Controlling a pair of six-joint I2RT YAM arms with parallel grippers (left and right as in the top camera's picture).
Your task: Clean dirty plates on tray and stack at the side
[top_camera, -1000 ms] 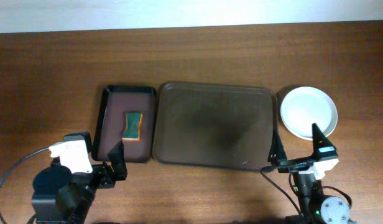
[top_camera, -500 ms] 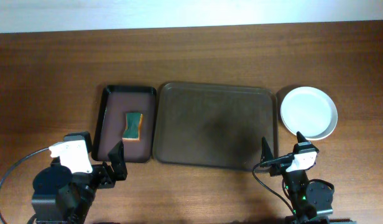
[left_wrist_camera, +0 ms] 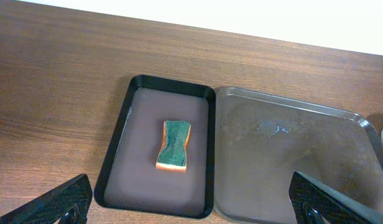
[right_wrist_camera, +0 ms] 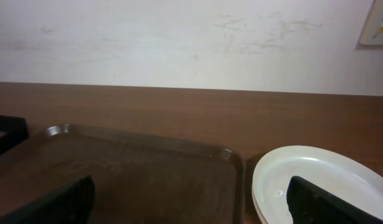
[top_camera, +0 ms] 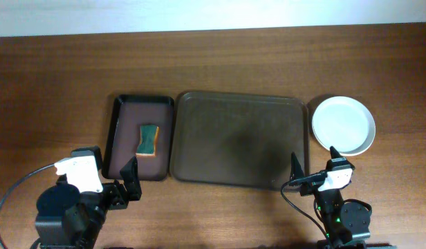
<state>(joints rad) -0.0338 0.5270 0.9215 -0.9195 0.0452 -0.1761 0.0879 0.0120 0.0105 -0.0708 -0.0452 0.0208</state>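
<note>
The large brown tray [top_camera: 239,140] lies in the middle of the table with no plates on it; it also shows in the left wrist view [left_wrist_camera: 291,162] and the right wrist view [right_wrist_camera: 135,174]. A stack of white plates [top_camera: 343,124] sits on the table just right of the tray, the top one clean; it shows in the right wrist view [right_wrist_camera: 316,180] too. My left gripper [top_camera: 116,183] is open and empty near the front edge, below the small dark tray. My right gripper [top_camera: 313,169] is open and empty in front of the tray's right corner.
A smaller dark tray with a black rim [top_camera: 126,104] stands left of the brown tray and holds a green-and-orange sponge [top_camera: 149,140], also seen in the left wrist view [left_wrist_camera: 174,145]. A pale wall runs behind the table's far edge.
The right arm pulled back left and toward the front edge from beside the plates about a second ago, then stayed still. The left arm has not moved.
</note>
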